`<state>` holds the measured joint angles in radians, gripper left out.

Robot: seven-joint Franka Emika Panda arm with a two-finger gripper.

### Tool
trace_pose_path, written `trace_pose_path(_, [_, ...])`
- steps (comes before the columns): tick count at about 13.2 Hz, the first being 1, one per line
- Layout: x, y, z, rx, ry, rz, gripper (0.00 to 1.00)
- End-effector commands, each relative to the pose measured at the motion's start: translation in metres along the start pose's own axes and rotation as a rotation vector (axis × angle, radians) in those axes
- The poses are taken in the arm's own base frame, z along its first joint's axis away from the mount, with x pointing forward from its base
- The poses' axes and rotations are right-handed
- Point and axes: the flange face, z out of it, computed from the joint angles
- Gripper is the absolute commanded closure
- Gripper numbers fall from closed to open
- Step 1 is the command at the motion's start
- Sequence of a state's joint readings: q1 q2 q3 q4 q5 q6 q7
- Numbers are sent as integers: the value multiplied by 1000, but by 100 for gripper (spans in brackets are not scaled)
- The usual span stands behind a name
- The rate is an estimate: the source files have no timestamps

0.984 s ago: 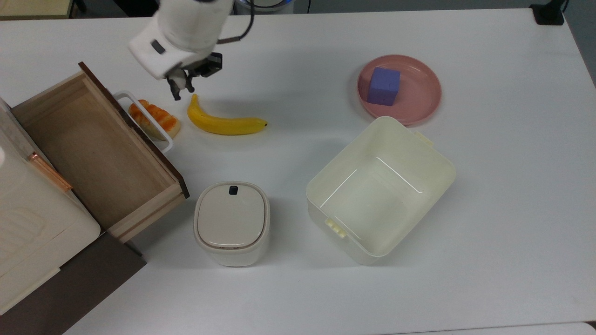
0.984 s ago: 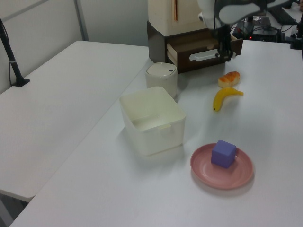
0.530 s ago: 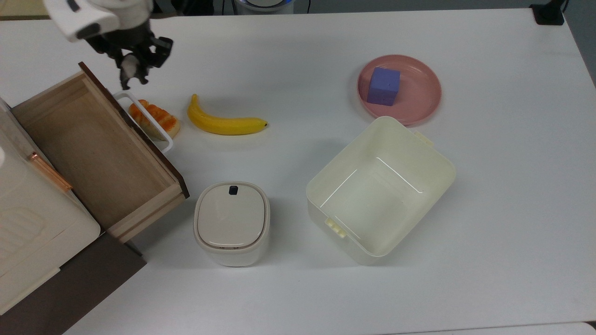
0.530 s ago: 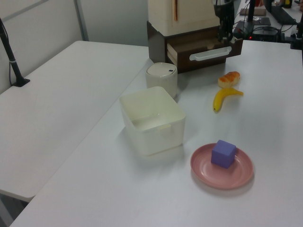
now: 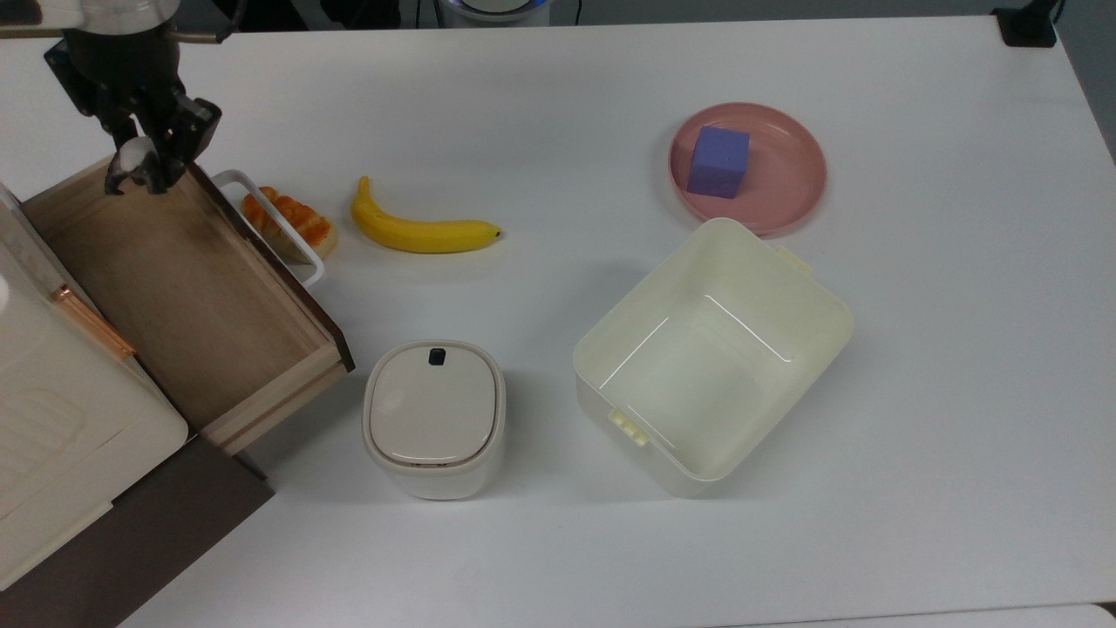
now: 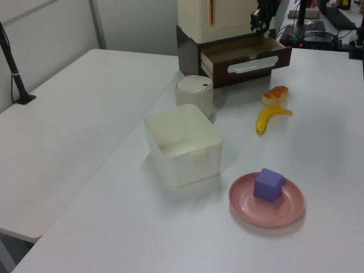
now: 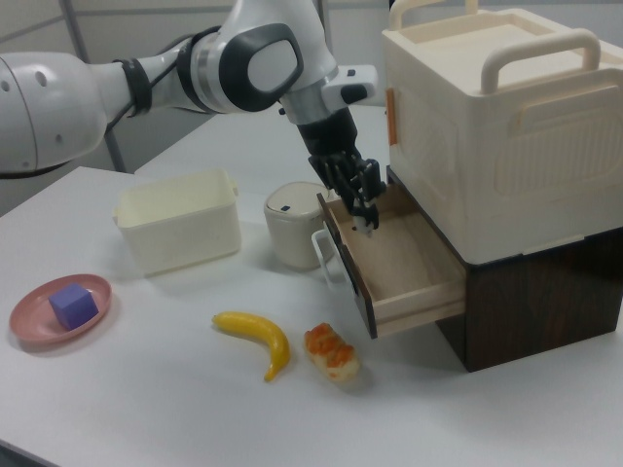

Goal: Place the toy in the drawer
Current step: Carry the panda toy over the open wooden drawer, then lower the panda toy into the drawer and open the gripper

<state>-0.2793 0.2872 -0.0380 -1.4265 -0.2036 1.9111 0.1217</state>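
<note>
The toy (image 5: 131, 156) is a small black-and-white figurine pinched between my fingers, mostly covered by them. My gripper (image 5: 137, 172) is shut on it and hangs over the back corner of the open drawer (image 5: 192, 279), at the top view's upper left. In the right view the gripper (image 7: 362, 212) holds the toy (image 7: 367, 226) well above the light-wood drawer floor (image 7: 404, 268), higher than the dark front panel. The left view has the gripper (image 6: 259, 21) above the drawer (image 6: 250, 57) with its white loop handle (image 6: 253, 64).
An orange bread roll (image 5: 288, 222) lies against the drawer handle (image 5: 272, 228), with a banana (image 5: 418, 231) beside it. A lidded cream pot (image 5: 433, 417) and a cream bin (image 5: 711, 353) sit nearer the front. A purple cube (image 5: 718, 161) rests on a pink plate (image 5: 785, 183). A cream box (image 7: 496, 126) tops the cabinet.
The gripper has travelled toward the top view's left, from beside the banana's tip, past the drawer handle, to above the drawer's interior, with the toy still held.
</note>
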Motion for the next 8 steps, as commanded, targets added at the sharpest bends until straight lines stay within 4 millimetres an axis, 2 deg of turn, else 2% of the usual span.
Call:
trace_pose_path(1, [6, 7, 11, 6, 20, 34, 100])
trace_pose_path(2, [8, 10, 19, 5, 23, 41, 100])
trace_pose_path(4, [12, 16, 47, -23, 4, 39, 100])
trace_pose_path(5, [14, 18, 52, -29, 16, 39, 100])
trace_pose_path(6, [15, 22, 55, -27, 17, 46, 54])
trace_pose_path(7, [15, 24, 56, -26, 17, 58, 16])
trace_pose_path(8, [15, 25, 56, -29, 17, 73, 0])
